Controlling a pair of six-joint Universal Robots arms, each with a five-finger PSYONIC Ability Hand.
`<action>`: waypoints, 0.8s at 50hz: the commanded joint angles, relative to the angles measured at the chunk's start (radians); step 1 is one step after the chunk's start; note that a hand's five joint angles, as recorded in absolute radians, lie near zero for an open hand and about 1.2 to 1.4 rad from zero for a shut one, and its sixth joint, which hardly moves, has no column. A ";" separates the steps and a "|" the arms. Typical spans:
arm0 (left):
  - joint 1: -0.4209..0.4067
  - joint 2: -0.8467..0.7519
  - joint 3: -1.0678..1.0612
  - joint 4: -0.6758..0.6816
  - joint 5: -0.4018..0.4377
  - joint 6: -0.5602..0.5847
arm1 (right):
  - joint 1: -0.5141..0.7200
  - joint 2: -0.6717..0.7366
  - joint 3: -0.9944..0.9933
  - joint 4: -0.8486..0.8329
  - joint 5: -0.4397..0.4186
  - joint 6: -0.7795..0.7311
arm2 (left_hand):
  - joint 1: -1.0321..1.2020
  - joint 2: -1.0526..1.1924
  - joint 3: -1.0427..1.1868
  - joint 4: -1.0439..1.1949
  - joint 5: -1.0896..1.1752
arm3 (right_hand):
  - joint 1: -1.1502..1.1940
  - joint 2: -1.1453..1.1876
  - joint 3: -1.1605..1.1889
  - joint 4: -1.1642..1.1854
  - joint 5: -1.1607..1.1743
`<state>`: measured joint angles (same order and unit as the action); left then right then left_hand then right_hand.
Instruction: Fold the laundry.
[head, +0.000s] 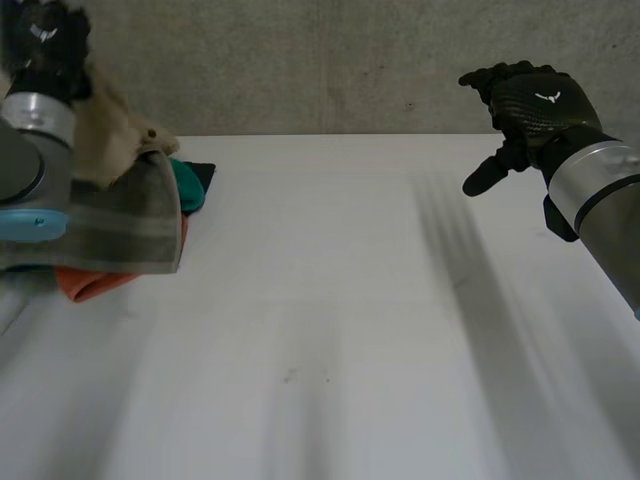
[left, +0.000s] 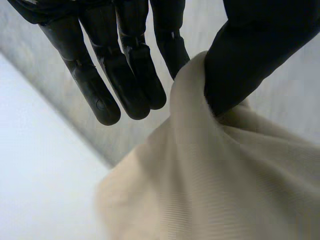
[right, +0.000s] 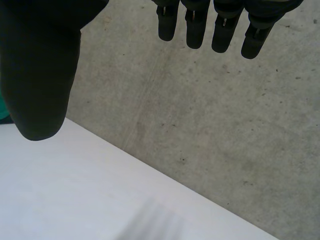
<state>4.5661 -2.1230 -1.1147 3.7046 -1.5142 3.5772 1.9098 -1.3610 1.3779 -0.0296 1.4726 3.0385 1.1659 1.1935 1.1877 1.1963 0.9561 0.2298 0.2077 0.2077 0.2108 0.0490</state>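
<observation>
My left hand (head: 45, 40) is raised at the table's far left corner. In its wrist view the left hand (left: 130, 75) pinches a fold of beige cloth (left: 225, 185) between thumb and fingers. The beige cloth (head: 110, 130) hangs from it down onto a pile of laundry. On top of that pile lies a grey-green striped cloth (head: 130, 220), with a teal piece (head: 190, 188) and an orange piece (head: 90, 283) under it. My right hand (head: 530, 110) hovers open above the table's far right side, holding nothing; its fingers (right: 40, 75) are straight.
The white table (head: 330, 330) stretches wide between the two arms. A concrete wall (head: 320, 60) stands right behind its far edge. My left forearm (head: 30, 170) covers part of the laundry pile.
</observation>
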 joint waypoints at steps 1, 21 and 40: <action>-0.197 0.172 -0.170 -0.005 0.124 -0.211 | -0.005 -0.010 -0.010 -0.001 0.000 0.000 | 0.230 0.203 0.209 0.200 0.266 | -0.055 -0.033 -0.033 -0.036 -0.049; -0.636 0.021 -0.376 -0.098 0.267 -0.242 | -0.107 -0.032 -0.022 -0.001 -0.009 -0.064 | -0.478 -0.506 -0.500 -0.508 -0.443 | -0.055 -0.033 -0.033 -0.036 -0.049; -0.405 0.363 -0.504 -0.276 0.200 -0.229 | -0.084 0.007 0.009 0.284 0.002 -0.343 | -0.911 -0.939 -0.933 -0.942 -0.876 | -0.055 -0.033 -0.033 -0.036 -0.049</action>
<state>4.0595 -1.8016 -1.5566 3.4789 -1.2998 3.3327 1.8156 -1.3395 1.3394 0.1380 1.4741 2.6984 0.2862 0.2714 0.2762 0.2672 0.0784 0.2298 0.2077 0.2077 0.2108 0.0490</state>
